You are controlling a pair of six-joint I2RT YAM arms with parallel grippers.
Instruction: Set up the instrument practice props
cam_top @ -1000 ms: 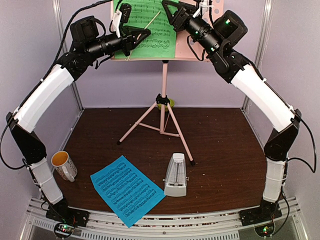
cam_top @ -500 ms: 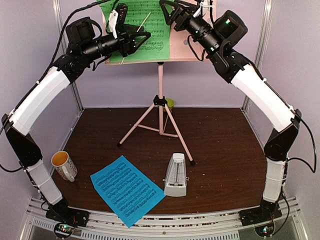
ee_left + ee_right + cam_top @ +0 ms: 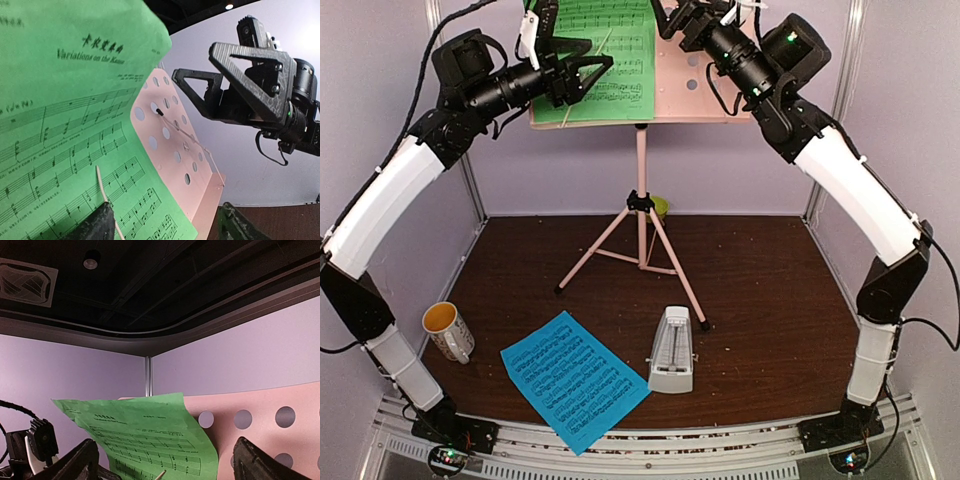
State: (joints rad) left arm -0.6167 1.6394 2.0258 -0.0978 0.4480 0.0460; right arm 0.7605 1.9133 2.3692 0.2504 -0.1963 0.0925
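The pink music stand (image 3: pixel 642 180) stands on its tripod at the back of the table. Its perforated desk (image 3: pixel 705 85) carries the green sheet (image 3: pixel 610 60) on its left half, under a thin cream retaining wire (image 3: pixel 102 190). My left gripper (image 3: pixel 565 62) hovers open in front of the sheet's left part, jaws wide apart and gripping nothing. My right gripper (image 3: pixel 675 12) is open at the desk's top edge, partly cut off by the frame. The blue sheet (image 3: pixel 575 380) lies flat near the front, and the metronome (image 3: pixel 672 350) stands to its right.
A white mug (image 3: pixel 448 330) sits at the left front beside the blue sheet. A small lime-green bowl (image 3: pixel 662 206) peeks out behind the stand's hub. The tripod legs (image 3: pixel 600 255) spread over the back middle. Purple walls close in on three sides.
Both grippers have opened. The left one has let go of the retaining wire and pulled back to the left. The right arm has risen. The desk has shifted slightly left.
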